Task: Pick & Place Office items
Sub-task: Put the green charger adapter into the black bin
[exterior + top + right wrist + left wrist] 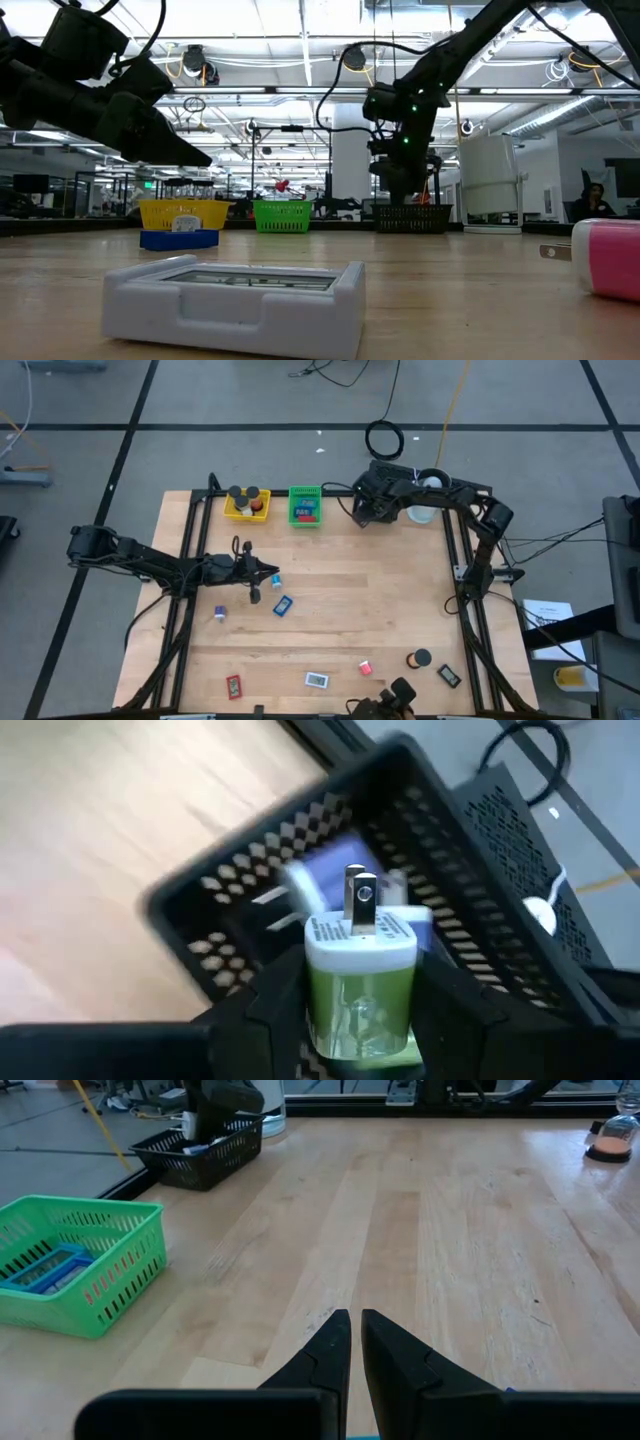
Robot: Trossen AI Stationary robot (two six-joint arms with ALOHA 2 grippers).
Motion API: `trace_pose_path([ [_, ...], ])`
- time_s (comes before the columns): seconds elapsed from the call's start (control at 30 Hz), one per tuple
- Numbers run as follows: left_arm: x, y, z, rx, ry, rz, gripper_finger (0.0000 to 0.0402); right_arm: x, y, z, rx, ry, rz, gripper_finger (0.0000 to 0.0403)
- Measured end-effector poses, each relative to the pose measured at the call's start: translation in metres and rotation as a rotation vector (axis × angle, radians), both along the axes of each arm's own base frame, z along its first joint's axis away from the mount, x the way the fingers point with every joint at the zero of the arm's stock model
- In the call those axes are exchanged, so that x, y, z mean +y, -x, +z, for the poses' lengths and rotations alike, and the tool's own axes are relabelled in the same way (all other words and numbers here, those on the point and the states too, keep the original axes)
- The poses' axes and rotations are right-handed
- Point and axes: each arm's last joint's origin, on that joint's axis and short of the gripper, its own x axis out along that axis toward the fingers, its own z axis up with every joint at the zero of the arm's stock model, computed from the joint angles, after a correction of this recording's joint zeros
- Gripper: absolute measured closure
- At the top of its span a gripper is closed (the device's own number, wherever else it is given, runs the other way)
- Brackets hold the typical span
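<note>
Currently, step in hand: the right gripper (362, 1020) hangs over the black mesh plastic tray (240, 910) at the counter's far right, its fingers clamped on a green-and-white plug-in wall charger (360, 985) with two metal prongs.
Next move, judged: the fingers would need to part with the charger inside the tray's walls, so that it drops among the pieces already lying there.
Left gripper (355, 1342): waits low over the left middle of the wooden counter (370, 610), fingers together and holding nothing.
Trays, counted: three along the far edge, namely the yellow plastic tray (246, 506), the green slotted plastic tray (305, 505) and the black one.
Loose items on the counter in the high view: about nine, among them a small purple bit (219, 613), a blue flat piece (282, 605), a red flat rectangular piece (233, 685), a white-framed flat rectangular piece (316, 680), a pink-and-white block (366, 668), a black round roll (421, 658) and a black flat piece (449, 676).
Contents of the yellow and green trays: dark round pieces in the yellow one, blue pieces and a red one in the green.
</note>
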Motion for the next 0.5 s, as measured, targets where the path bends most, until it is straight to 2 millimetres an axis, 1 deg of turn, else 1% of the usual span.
trace_pose_path([
  [0.13, 0.000, 0.000, 0.000, 0.000, 0.000, 0.000, 0.0364, 0.000, 0.002, -0.006, -0.007, 0.009, -0.013, 0.0261],
  [0.3, 0.000, 0.000, 0.000, 0.000, 0.000, 0.000, 0.0364, -0.001, 0.009, -0.015, -0.033, -0.059, -0.023, 0.0254],
  [0.37, 0.000, 0.000, 0.000, 0.000, 0.000, 0.000, 0.0364, -0.002, 0.012, -0.019, -0.024, -0.039, -0.038, 0.0250],
  [0.5, 0.000, 0.000, 0.000, 0.000, 0.000, 0.000, 0.0364, -0.002, 0.012, -0.019, -0.023, -0.018, -0.053, 0.0237],
])
